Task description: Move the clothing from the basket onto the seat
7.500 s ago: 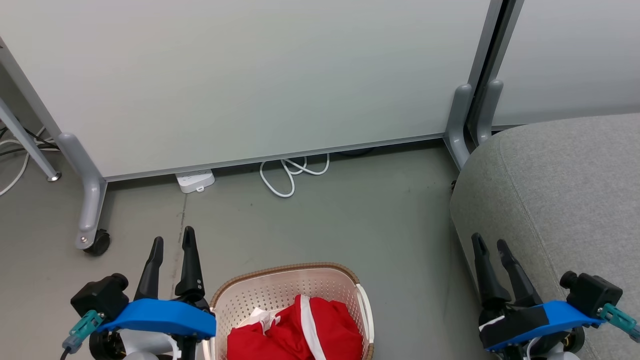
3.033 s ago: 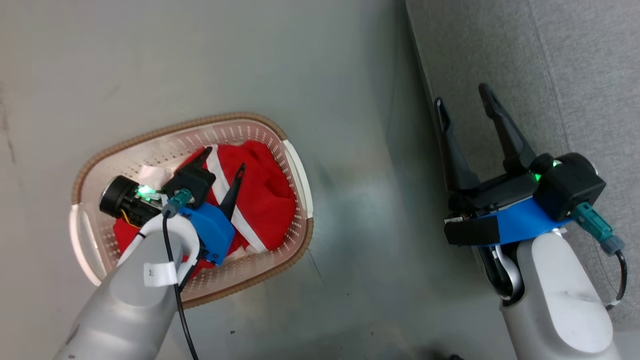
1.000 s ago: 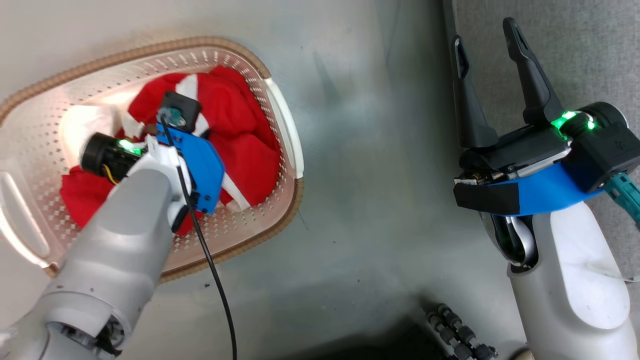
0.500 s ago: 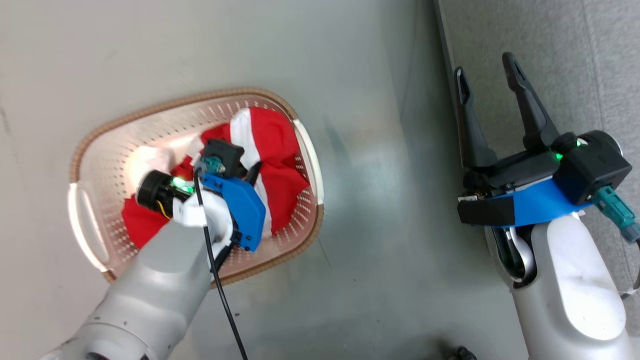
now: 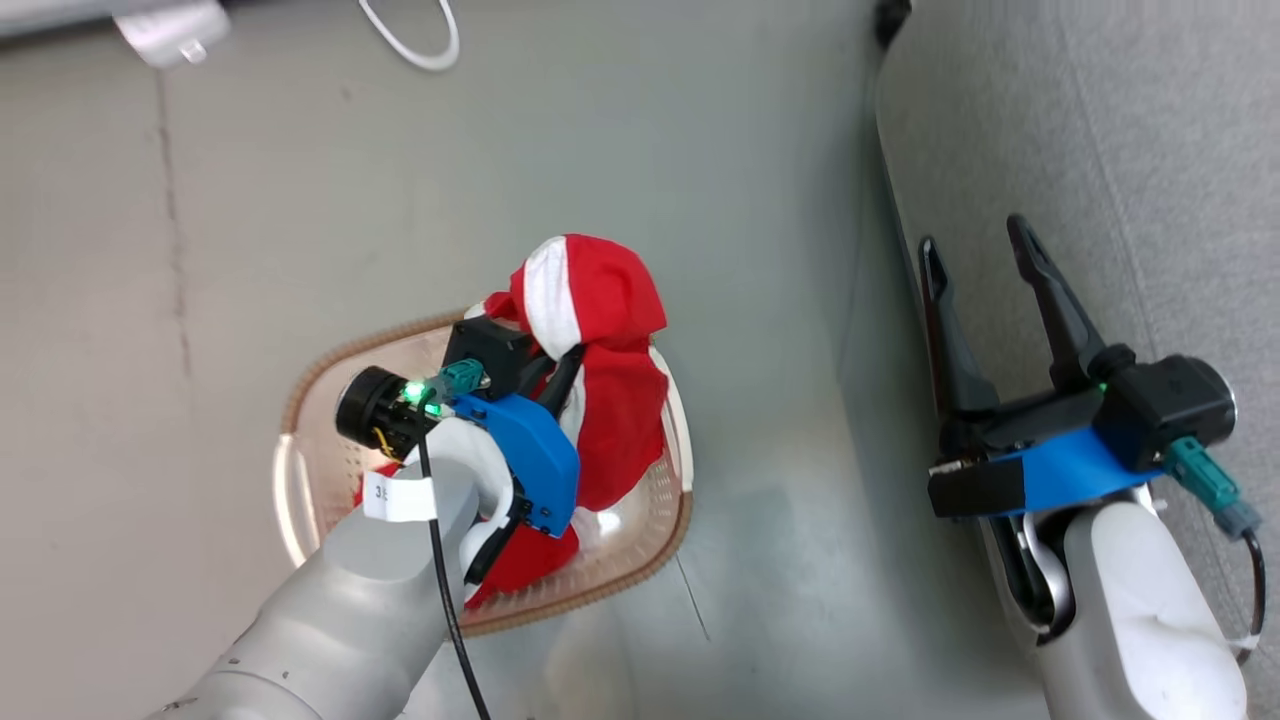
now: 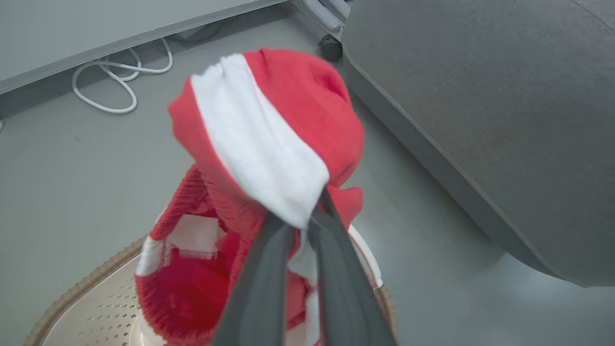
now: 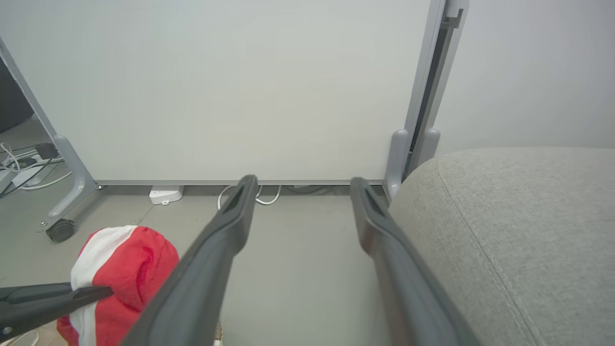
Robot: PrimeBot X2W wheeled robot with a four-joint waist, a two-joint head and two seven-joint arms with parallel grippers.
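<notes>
My left gripper (image 5: 562,362) (image 6: 307,211) is shut on a red garment with a white stripe (image 5: 600,300) (image 6: 269,139) (image 7: 120,269). The garment is lifted above the cream basket (image 5: 640,555) (image 6: 81,298) and its lower part trails down into the basket. More red clothing (image 5: 520,565) lies on the basket floor, partly hidden by my left arm. The light grey seat (image 5: 1100,120) (image 6: 480,96) (image 7: 519,216) is to the right. My right gripper (image 5: 975,250) (image 7: 300,185) stands open by the seat's left edge, holding nothing.
A coiled white cable (image 5: 420,40) (image 6: 115,81) and a white power strip (image 5: 165,30) (image 7: 165,194) lie on the grey floor by a partition (image 7: 216,86) on castored feet (image 7: 60,229). Bare floor lies between basket and seat.
My left gripper has shut on the red garment and raised it partly out of the basket. The head camera has shifted. My right gripper stays open.
</notes>
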